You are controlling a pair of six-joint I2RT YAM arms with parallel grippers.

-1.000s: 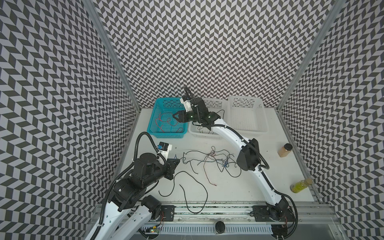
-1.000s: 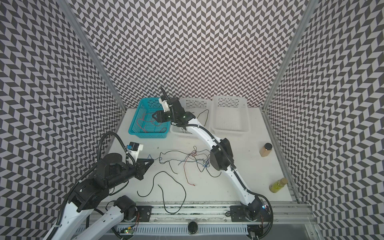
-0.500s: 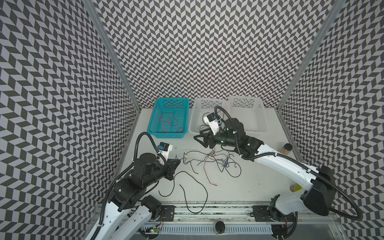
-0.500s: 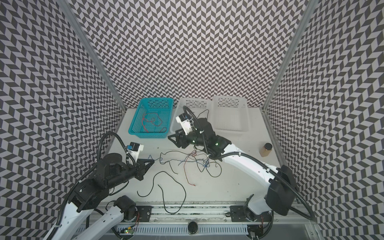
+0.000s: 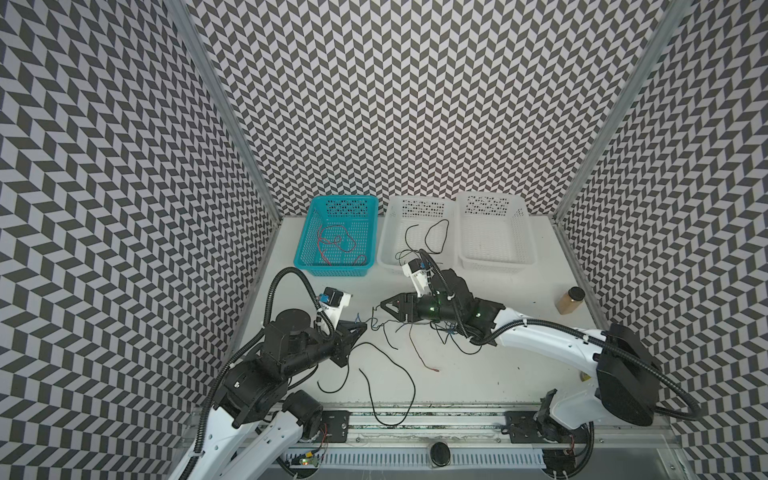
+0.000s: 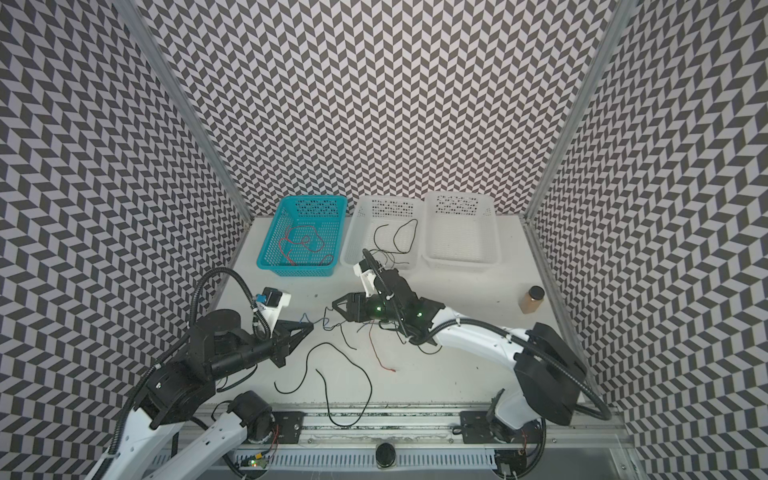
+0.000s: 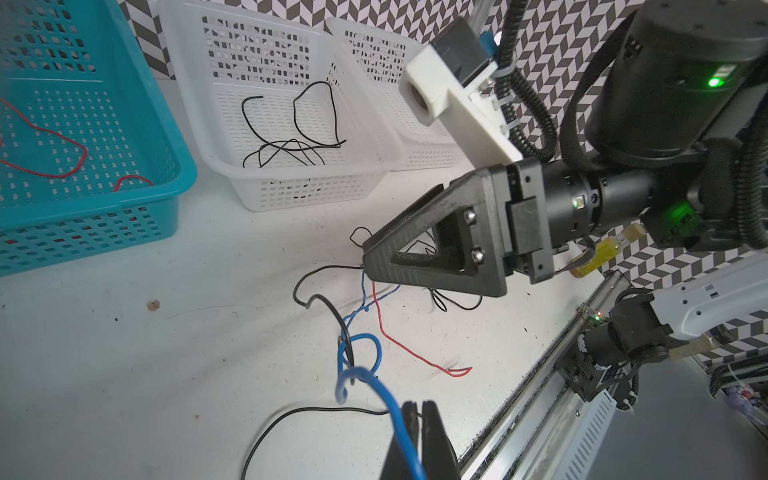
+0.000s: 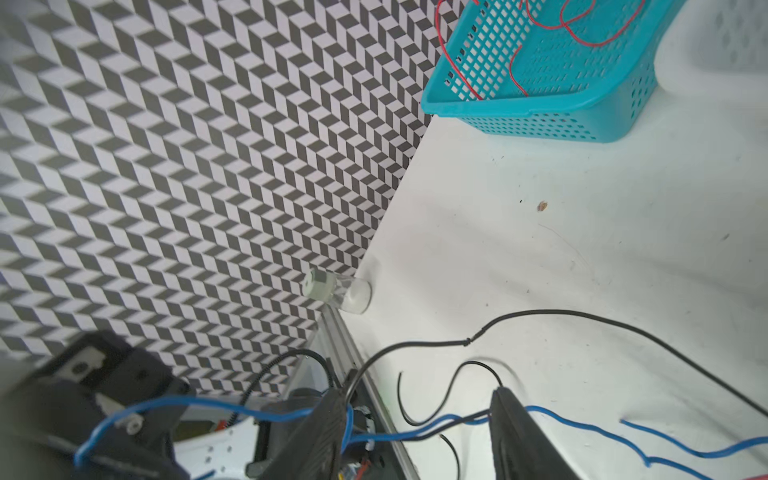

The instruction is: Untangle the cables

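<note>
Left gripper (image 7: 415,432) is clamped on a blue cable (image 7: 392,411). Its own wrist view shows the fingers pressed together with the strand running up between them, a detail too small to read in the top views, where the tip (image 5: 365,325) merely meets the wire's end.

Nearest the front rail a long black cable (image 5: 413,386) loops loose on the table (image 5: 498,382), and a red cable (image 5: 420,353) trails out of the tangle. The knot of cables (image 5: 409,330) lies mid-table, partly hidden under the right arm in both top views. The left wrist view shows blue, black and red strands meeting just under the right gripper (image 7: 370,257).

That gripper stands open: its own view shows its fingers (image 8: 515,436) well apart, with the blue cable passing between them. Only this view shows a clear vial (image 8: 338,291) lying by the wall.

Farther back, the teal basket (image 5: 332,270) holds red cables (image 5: 336,243), and the white basket (image 5: 419,205) beside it holds black cables (image 7: 291,145). A jar (image 5: 570,300) stands near the right edge.
</note>
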